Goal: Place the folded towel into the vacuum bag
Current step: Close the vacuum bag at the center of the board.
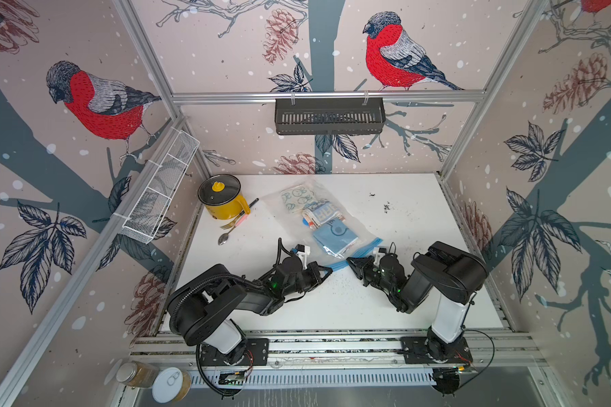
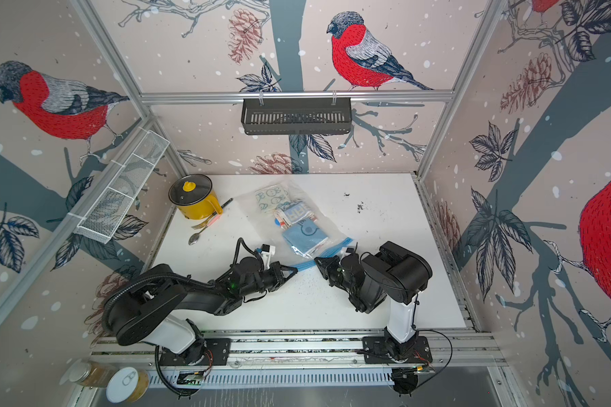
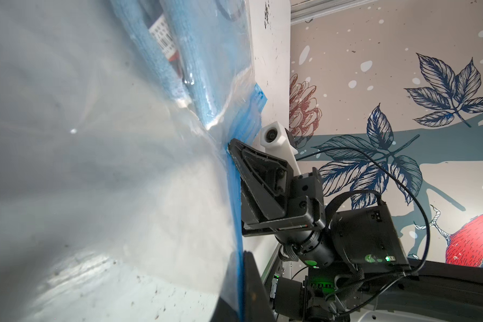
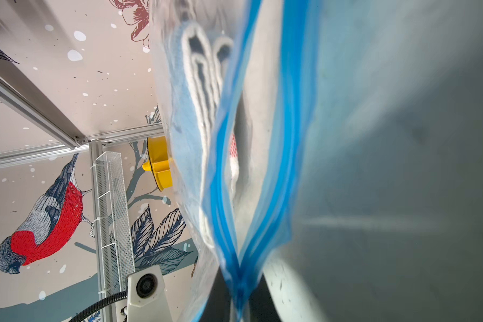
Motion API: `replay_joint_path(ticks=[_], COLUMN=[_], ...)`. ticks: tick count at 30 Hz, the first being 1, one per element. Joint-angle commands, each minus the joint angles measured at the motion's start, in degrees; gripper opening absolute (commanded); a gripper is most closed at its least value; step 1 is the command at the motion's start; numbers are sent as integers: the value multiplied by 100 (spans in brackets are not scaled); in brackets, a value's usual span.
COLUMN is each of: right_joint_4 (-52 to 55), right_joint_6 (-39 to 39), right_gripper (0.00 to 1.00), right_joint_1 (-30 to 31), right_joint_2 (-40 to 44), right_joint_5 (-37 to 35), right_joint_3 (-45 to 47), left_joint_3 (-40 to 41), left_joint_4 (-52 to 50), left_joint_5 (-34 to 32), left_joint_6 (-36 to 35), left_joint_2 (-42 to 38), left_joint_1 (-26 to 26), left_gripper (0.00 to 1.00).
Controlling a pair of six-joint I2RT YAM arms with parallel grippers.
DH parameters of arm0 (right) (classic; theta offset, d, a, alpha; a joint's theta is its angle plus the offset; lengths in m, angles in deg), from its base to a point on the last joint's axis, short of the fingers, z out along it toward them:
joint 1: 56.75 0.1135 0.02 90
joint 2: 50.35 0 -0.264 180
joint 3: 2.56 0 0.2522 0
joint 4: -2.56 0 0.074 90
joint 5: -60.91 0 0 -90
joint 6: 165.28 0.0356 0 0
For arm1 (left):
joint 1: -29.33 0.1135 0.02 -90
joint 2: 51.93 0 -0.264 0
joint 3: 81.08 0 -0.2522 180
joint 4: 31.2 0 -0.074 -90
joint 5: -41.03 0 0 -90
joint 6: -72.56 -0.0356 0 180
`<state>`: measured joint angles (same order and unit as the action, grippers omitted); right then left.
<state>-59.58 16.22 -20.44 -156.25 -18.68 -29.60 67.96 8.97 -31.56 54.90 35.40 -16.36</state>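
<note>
The clear vacuum bag (image 1: 279, 211) (image 2: 251, 211) lies flat on the white table. A folded blue towel (image 1: 336, 238) (image 2: 306, 238) (image 3: 201, 69) (image 4: 190, 111) is inside it, near the mouth, with two more folded cloths (image 1: 298, 197) deeper in. The bag's blue zip strip (image 1: 364, 248) (image 2: 336, 246) (image 3: 234, 195) (image 4: 290, 111) runs along the near edge. My left gripper (image 1: 328, 271) (image 2: 295, 270) (image 3: 241, 292) is shut on one end of that strip. My right gripper (image 1: 350, 262) (image 2: 317, 262) (image 4: 239, 304) is shut on the strip right beside it, tip to tip. In the right wrist view the strip's two sides part beyond the pinch.
A yellow pot (image 1: 223, 199) (image 4: 158, 164) with a lid stands at the back left, with a spoon and fork (image 1: 230, 229) beside it. A white wire basket (image 1: 163, 190) hangs on the left wall and a black shelf (image 1: 328, 116) on the back rail. Dark crumbs (image 1: 387, 208) lie to the right.
</note>
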Motion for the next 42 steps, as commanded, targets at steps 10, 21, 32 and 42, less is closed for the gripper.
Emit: replay_joint_path(ticks=[10,21,32,42], right_joint_4=[1463,1679,2061,2298], right_joint_6=[-453,-649,-983,-1213], right_gripper=[0,0,0,0], right_joint_1=[-366,-649,-972,-1246], right_joint_2=[276,420,728,867], right_joint_5=[-1626,-1650,-1631,-1520], right_joint_3=[9,69,106,71], left_joint_3=[72,312,644,811], left_joint_4=[-786,-1580,-2403,-3184], left_joint_5=[248,597,726,723], left_joint_6=[-583,-962,-1226,-1423], left_joint_2=[-656,-1239,-1921,-2452], left_joint_1=[134,390,636,790], left_gripper=[0,0,0,0])
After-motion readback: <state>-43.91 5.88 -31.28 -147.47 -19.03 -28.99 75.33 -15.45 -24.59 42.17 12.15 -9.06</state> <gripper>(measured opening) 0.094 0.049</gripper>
